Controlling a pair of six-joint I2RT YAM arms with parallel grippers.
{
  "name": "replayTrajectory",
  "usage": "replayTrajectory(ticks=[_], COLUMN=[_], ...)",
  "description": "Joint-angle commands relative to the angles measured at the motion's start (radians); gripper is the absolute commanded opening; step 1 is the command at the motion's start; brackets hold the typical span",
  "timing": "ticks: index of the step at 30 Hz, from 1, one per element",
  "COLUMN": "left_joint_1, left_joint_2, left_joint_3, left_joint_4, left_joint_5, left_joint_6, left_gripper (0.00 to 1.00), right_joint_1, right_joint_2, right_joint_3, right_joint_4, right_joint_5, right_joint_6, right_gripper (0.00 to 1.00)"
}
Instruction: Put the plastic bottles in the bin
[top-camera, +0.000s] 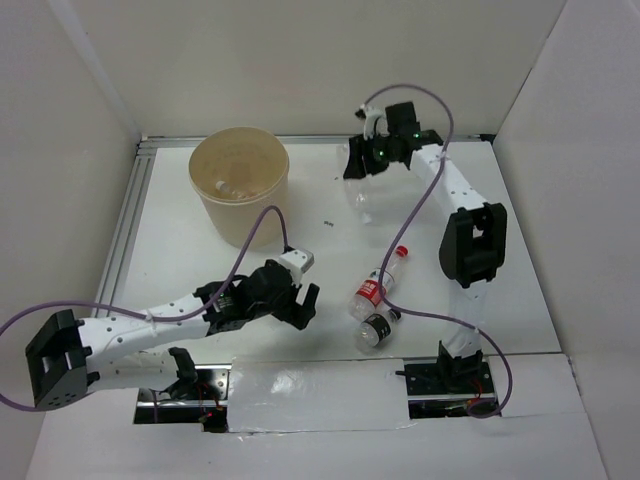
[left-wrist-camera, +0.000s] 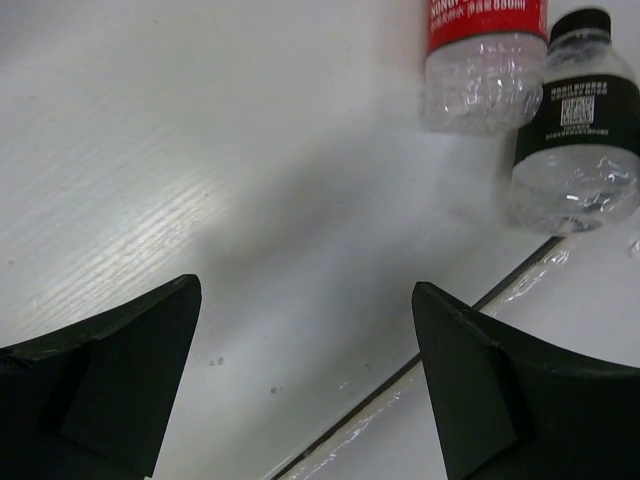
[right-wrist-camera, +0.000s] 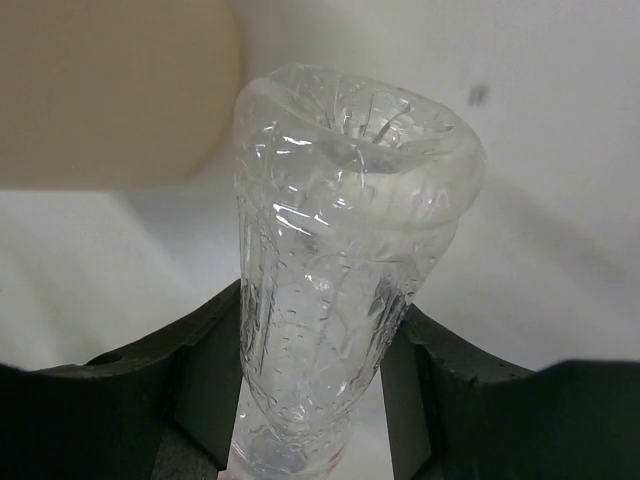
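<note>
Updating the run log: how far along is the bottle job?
Done: unclear, inside of the bin too washed out to read. In hand: right gripper clamps a clear bottle short of the bin. To do: red-label bottle and dark-label bottle lie on the table; left gripper open, empty.
</note>
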Motion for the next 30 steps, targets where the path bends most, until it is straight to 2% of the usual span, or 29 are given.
replayTrajectory(ticks=[1, 2, 3, 5, 7, 11, 17, 19, 20, 21, 22, 25, 30], left_joint_1=[-0.040, -0.040, -0.049, -0.049, -0.074, -0.100, -0.144, -0.144, -0.153, -0.154, -0.154, -0.154, -0.154], left_joint_2=[0.041, 0.041, 0.059, 0.079, 0.111, 0.131, 0.121, 0.112, 0.101, 0.101, 0.101, 0.111, 0.272], left_joint_3=[-0.032, -0.032, -0.051, -0.063, -0.063, -0.074, -0.095, -0.095, -0.095, -0.095, -0.086, -0.030, 0.124], left_joint_4=[0.145, 0.145, 0.179, 0.200, 0.210, 0.210, 0.219, 0.219, 0.219, 0.219, 0.219, 0.228, 0.250], left_joint_5=[0.033, 0.033, 0.042, 0.071, 0.071, 0.071, 0.038, 0.028, 0.019, 0.019, 0.010, 0.010, 0.033], left_joint_6=[-0.071, -0.071, -0.080, -0.089, -0.089, -0.100, -0.119, -0.129, -0.129, -0.119, -0.109, -0.059, 0.056], left_gripper=[0.99, 0.99, 0.99, 0.99, 0.99, 0.99, 0.98, 0.98, 0.98, 0.98, 0.99, 0.99, 0.99], right_joint_1=[-0.005, -0.005, 0.007, 0.022, 0.084, 0.200, 0.346, 0.380, 0.380, 0.391, 0.391, 0.391, 0.310], right_joint_2=[-0.039, -0.039, -0.039, -0.070, -0.080, -0.002, 0.184, 0.221, 0.247, 0.256, 0.256, 0.265, 0.177], right_joint_3=[0.269, 0.308, 0.338, 0.329, 0.329, 0.425, 0.605, 0.651, 0.651, 0.651, 0.642, 0.632, 0.632], right_joint_4=[0.007, 0.007, 0.117, 0.264, 0.463, 0.683, 0.846, 0.847, 0.847, 0.830, 0.821, 0.762, 0.631], right_joint_5=[-0.186, -0.187, -0.257, -0.302, -0.332, -0.324, -0.221, -0.186, -0.175, -0.175, -0.175, -0.164, -0.127], right_joint_6=[-0.138, -0.138, -0.108, -0.071, -0.037, 0.071, 0.151, 0.162, 0.162, 0.173, 0.173, 0.162, 0.129], right_gripper=[0.28, 0.28, 0.28, 0.28, 0.28, 0.28, 0.28, 0.32, 0.37, 0.64, 0.76, 1.00, 1.00])
